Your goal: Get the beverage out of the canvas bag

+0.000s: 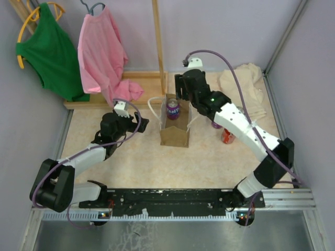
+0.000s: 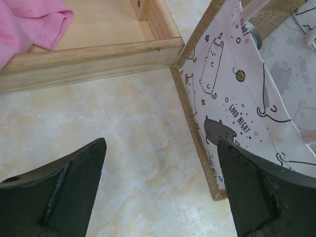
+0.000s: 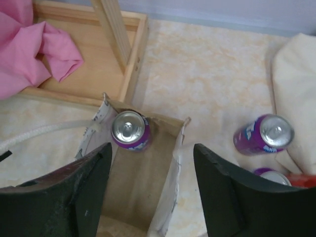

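Note:
The small tan-brown canvas bag stands upright and open at mid-table, with white loop handles and a cat print on its side. A purple beverage can stands inside at the bag's far end. It also shows in the right wrist view, top up. My right gripper hovers over the bag's far opening. Its jaws are open, empty and narrower than the bag. My left gripper is open and empty, just left of the bag, low over the table.
A second purple can and a red can stand right of the bag, beside a cream cloth. A wooden rack base lies just behind the bag, with a pink garment and a green one hanging over it.

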Controlling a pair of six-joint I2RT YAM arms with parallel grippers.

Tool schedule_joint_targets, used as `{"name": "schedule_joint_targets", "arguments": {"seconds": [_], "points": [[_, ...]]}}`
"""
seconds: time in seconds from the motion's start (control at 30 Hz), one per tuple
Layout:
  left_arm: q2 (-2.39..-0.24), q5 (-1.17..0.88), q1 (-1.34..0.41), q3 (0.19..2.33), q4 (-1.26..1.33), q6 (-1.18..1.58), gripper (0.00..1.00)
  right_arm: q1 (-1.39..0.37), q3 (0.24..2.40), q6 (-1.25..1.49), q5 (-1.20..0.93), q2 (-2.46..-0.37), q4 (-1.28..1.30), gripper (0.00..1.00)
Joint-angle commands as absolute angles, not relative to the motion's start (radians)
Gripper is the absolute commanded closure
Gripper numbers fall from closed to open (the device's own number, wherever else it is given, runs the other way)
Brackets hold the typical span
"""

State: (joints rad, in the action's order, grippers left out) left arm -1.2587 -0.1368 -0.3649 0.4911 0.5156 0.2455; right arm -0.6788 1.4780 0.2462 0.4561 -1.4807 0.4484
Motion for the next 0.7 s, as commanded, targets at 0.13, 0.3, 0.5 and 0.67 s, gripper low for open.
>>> {"name": "schedule_joint_targets", "arguments": {"seconds": [0.13,0.3,0.5,0.67], "points": [[-1.235,-0.121,-0.373,0.491,0.515,0.237,0.00,-0.691,1.622,0.231,0.388,-1.662,0.412,0.47],[-1.235,-0.115,-0.373,0.495,0.511,0.234,0.00,-0.690,1.616,0.260,0.365,-1.732,0.416,0.33],[-1.245,-0.120,-0.372,0.509,0.504,0.228,0.00,-0.690,1.592,0.279,0.355,-1.776,0.427,0.12],[-1.252,-0.128,-0.373,0.516,0.503,0.232,0.00,-0.691,1.589,0.281,0.356,-1.811,0.424,0.13]]}}
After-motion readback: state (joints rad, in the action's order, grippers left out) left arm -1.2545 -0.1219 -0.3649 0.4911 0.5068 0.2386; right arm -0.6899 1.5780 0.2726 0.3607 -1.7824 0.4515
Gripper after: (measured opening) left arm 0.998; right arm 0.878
